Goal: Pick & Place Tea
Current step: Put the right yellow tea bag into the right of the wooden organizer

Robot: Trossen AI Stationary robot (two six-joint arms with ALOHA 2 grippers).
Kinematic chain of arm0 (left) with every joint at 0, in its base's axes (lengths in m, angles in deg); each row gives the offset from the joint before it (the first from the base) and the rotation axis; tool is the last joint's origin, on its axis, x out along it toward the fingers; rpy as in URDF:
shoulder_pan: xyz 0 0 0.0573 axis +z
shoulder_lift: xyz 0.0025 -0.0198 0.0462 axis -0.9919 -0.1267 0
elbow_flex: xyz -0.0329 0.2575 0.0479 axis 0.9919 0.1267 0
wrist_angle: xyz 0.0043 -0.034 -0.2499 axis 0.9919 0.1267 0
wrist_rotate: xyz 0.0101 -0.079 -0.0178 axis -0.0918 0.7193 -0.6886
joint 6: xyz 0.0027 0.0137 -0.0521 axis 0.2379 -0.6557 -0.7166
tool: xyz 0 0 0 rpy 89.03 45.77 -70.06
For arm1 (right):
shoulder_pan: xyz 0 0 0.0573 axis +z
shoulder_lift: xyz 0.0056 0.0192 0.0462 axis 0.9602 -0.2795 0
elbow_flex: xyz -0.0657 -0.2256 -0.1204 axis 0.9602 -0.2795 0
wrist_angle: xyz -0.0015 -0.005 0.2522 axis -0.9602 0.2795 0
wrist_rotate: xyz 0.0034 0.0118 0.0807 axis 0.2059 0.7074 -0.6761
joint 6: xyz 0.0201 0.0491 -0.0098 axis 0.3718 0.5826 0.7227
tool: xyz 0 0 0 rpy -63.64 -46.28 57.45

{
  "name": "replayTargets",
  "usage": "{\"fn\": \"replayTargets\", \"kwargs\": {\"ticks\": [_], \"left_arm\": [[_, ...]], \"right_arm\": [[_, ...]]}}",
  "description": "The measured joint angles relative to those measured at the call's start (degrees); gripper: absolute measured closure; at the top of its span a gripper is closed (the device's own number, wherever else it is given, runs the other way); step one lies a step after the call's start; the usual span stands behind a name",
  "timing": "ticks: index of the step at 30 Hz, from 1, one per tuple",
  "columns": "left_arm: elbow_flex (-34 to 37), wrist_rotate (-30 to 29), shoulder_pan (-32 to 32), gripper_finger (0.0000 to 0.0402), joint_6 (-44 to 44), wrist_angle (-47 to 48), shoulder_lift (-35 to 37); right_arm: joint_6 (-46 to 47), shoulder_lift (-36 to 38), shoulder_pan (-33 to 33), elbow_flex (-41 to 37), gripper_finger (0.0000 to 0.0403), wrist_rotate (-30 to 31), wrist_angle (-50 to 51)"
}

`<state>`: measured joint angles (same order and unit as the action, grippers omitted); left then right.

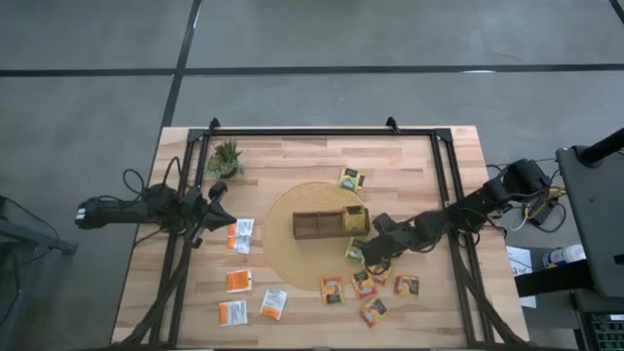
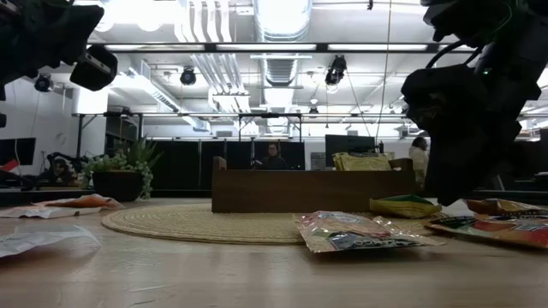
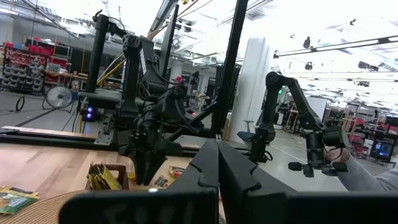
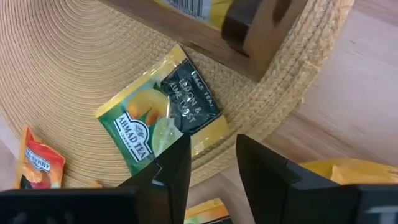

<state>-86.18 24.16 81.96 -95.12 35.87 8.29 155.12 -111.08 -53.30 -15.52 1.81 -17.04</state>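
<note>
Tea sachets lie scattered on the table. A yellow-green tea sachet (image 4: 158, 121) lies flat at the rim of the round woven mat (image 1: 283, 249), next to the dark wooden tray (image 1: 317, 226). My right gripper (image 4: 212, 149) hangs open just above that sachet's corner, slanting down, with nothing between its fingers. Another yellow-green sachet (image 1: 355, 216) stands in the tray's right end. Orange-brown sachets (image 1: 364, 284) lie near the right gripper (image 1: 374, 257). My left gripper (image 1: 216, 192) waits shut at the table's left, clear of everything.
White-and-orange sachets (image 1: 241, 235) lie on the table's left half, and one yellow-green sachet (image 1: 351, 178) lies beyond the mat. A small potted plant (image 1: 225, 158) stands at the far left. Black frame rails (image 1: 322, 133) run along the table's far and side edges.
</note>
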Motion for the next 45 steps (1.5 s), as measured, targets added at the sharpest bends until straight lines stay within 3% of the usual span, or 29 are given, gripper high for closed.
{"fn": "replayTargets", "kwargs": {"ticks": [20, 25, 31, 38, 45], "left_arm": [[0.01, -0.01, -0.01, 0.0402, 0.00, 0.01, -0.02], [0.02, 0.01, -0.01, 0.0402, 0.00, 0.00, 0.00], [0.00, 0.00, 0.01, 0.0402, 0.00, -0.02, -0.01], [0.02, 0.01, 0.00, 0.0402, 0.02, -0.02, -0.01], [0.02, -0.01, 0.00, 0.0401, 0.02, 0.00, -0.02]], "right_arm": [[-1.38, -4.12, -2.70, 0.35, 0.0291, -2.75, -5.00], [-1.36, -4.61, -2.97, 0.43, 0.0317, -3.97, -5.16], [-3.09, -4.58, -3.09, 0.53, 0.0383, -4.32, -4.65], [-10.58, -3.94, -3.24, 3.06, 0.0394, -4.93, -4.36], [-30.00, -3.57, -1.92, 10.87, 0.0394, -0.04, -4.46]]}}
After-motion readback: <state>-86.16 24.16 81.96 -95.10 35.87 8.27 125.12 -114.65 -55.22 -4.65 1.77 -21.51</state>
